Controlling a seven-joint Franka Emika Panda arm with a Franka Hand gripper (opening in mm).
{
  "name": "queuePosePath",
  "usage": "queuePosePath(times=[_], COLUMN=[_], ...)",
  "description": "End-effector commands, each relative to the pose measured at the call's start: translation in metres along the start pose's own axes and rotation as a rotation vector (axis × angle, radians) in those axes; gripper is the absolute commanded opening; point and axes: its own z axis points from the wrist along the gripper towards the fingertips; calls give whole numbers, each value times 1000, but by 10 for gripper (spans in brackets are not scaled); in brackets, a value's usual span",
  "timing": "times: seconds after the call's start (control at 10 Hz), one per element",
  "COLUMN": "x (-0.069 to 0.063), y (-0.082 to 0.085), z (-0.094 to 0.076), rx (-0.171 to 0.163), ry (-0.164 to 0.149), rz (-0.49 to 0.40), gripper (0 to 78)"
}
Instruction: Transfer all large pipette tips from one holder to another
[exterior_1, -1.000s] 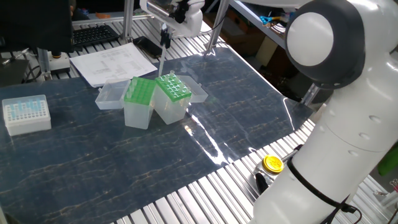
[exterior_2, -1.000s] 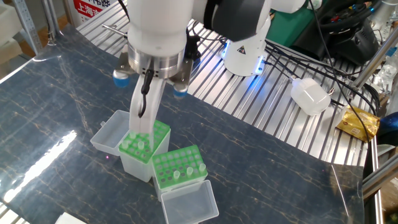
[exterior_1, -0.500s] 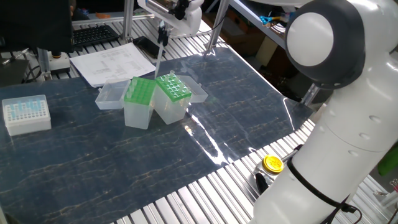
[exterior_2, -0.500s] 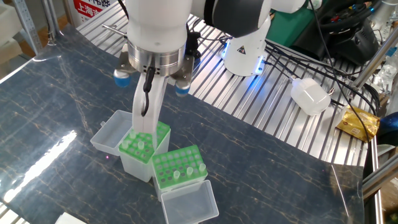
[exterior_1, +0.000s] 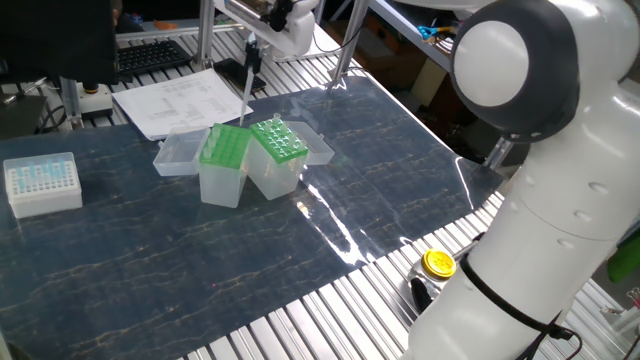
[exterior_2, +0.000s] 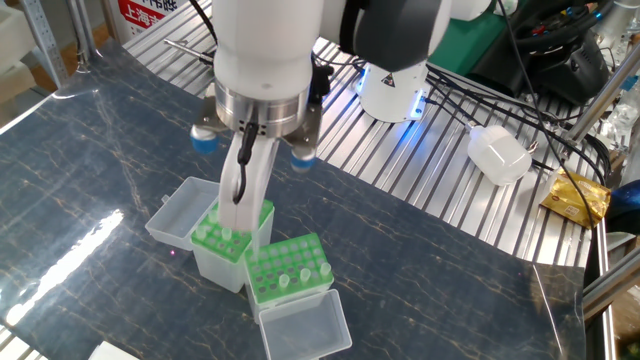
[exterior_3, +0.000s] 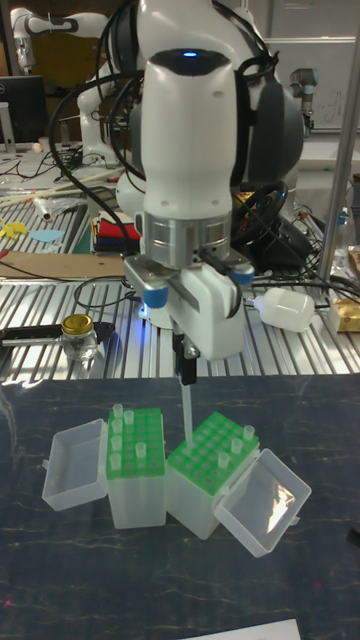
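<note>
Low in the tall fixed view: wider holder (exterior_3: 213, 461) right, narrower holder (exterior_3: 135, 445) left, touching. Above, one large pipette tip (exterior_3: 186, 410) hanging upright, point down, over their shared edge. Higher still, gripper (exterior_3: 185, 372) pinched shut around tip's top.

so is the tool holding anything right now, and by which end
Yes: the tool is shut on one large pipette tip, gripped at its wide upper end. The tip hangs point down above the green-topped boxes.
</note>
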Motion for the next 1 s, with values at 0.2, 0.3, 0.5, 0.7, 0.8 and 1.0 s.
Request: queuePosePath(times=[0.2,0.3,0.5,0.7,0.8,1.0], x=[4,5,6,9,12,12], y=[15,17,21,24,26,28], z=[0,0,-1,0,2,4], rx=[-19,-20,-22,-24,-26,-28], ry=[-4,-4,2,3,1,2], rz=[22,24,35,42,46,45], gripper=[12,12,12,12,12,12])
